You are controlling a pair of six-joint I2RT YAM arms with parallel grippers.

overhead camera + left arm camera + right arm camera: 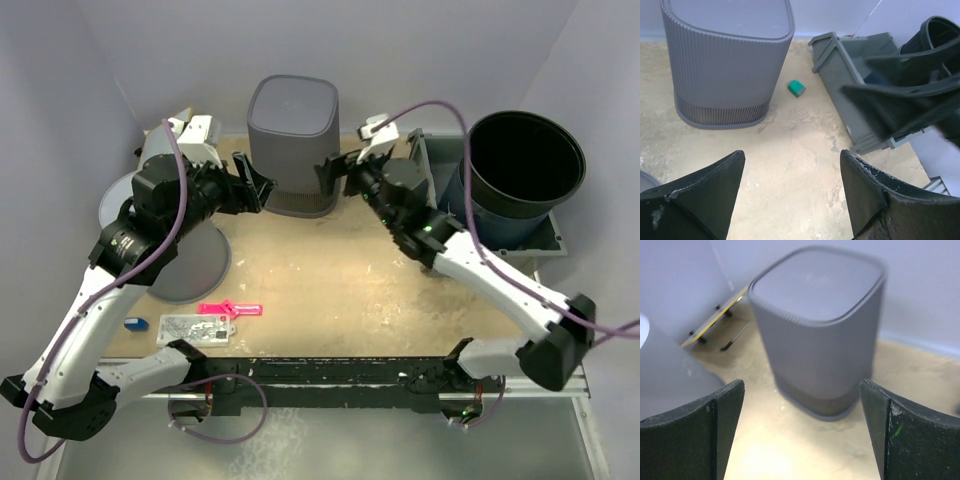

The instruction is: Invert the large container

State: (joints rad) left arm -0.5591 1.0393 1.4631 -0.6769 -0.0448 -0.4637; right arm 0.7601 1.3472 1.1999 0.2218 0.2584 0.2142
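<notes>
Top external: grey ribbed plastic container (292, 135) at far edge of surface (330, 290), closed end up; left claw (254, 188) and right claw (335, 172) flank it, both wide open, empty.

Left arm (75, 320): I see white links, black joints.
Right arm (500, 285): same colours, small green light.
Cables (432, 103): purple, one per arm.
Fingers (705, 195): black, edges scuffed white.

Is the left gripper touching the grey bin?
Apart. The left wrist view shows the open left gripper short of the grey bin, with bare table between its fingertips and the bin's wall.
</notes>
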